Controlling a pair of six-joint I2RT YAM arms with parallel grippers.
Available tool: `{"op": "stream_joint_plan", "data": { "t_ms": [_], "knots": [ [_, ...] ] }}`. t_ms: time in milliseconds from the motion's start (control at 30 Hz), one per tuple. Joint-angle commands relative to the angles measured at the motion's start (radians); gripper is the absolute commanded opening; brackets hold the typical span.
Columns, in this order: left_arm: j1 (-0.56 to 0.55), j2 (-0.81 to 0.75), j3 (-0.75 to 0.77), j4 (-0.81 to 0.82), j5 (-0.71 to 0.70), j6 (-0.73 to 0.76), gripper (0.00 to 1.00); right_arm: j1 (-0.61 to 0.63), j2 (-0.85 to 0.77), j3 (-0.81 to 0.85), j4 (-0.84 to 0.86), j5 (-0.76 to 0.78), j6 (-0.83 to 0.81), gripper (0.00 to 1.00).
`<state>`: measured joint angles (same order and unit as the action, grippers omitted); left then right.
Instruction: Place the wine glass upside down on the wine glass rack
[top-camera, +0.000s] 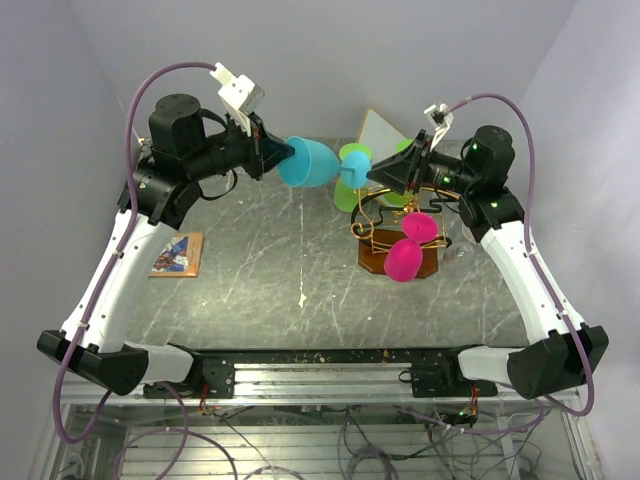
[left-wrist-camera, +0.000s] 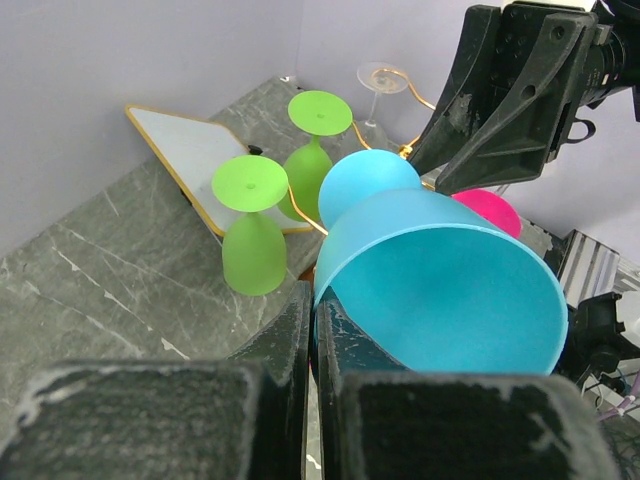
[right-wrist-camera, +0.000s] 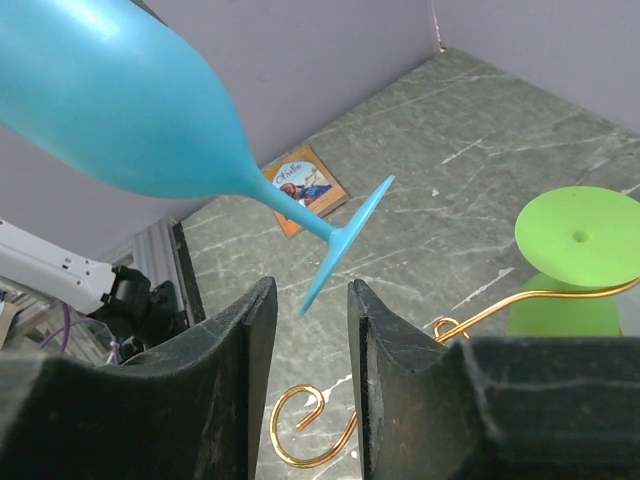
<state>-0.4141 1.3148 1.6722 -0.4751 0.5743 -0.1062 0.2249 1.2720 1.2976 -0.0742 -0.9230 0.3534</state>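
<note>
A blue wine glass (top-camera: 308, 163) lies on its side in the air above the table's far middle. My left gripper (top-camera: 283, 155) is shut on its rim; in the left wrist view the fingers (left-wrist-camera: 300, 330) pinch the bowl wall (left-wrist-camera: 440, 290). The glass's foot (right-wrist-camera: 345, 245) points at my right gripper (right-wrist-camera: 308, 300), which is open, the foot's lower edge at the mouth of the jaws and not touching them. The right gripper (top-camera: 372, 172) is above the gold wire rack (top-camera: 378, 235), which stands on a dark wooden base (top-camera: 432, 264).
One pink glass hangs on the rack's near side. Two green glasses (left-wrist-camera: 252, 245) hang upside down by the blue glass's foot. A white gold-edged panel (top-camera: 385, 130) stands at the back. A picture card (top-camera: 177, 253) lies at the left.
</note>
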Motion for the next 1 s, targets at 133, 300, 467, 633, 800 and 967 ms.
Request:
{"op": "stream_joint_plan", "data": {
  "t_ms": [133,300,467,633,800,967],
  "knots": [
    [-0.003,-0.031,-0.028,0.076,0.035,-0.02,0.07,0.011,0.007,-0.004,0.037,0.018,0.034,0.31],
    [-0.003,-0.033,-0.029,0.081,0.042,-0.024,0.07,0.012,0.0,-0.01,0.05,0.017,0.054,0.29],
    [-0.003,-0.03,-0.029,0.085,0.051,-0.027,0.07,0.015,-0.003,-0.024,0.066,0.012,0.072,0.28],
    [-0.004,-0.021,-0.029,0.09,0.06,-0.026,0.07,0.024,0.002,-0.027,0.059,0.027,0.063,0.26],
    [-0.006,-0.017,-0.029,0.09,0.07,-0.023,0.07,0.031,0.014,-0.02,0.058,0.024,0.062,0.24],
    [-0.012,-0.009,-0.025,0.086,0.072,-0.015,0.07,0.036,0.026,-0.008,0.037,0.05,0.047,0.18]
  ]
}}
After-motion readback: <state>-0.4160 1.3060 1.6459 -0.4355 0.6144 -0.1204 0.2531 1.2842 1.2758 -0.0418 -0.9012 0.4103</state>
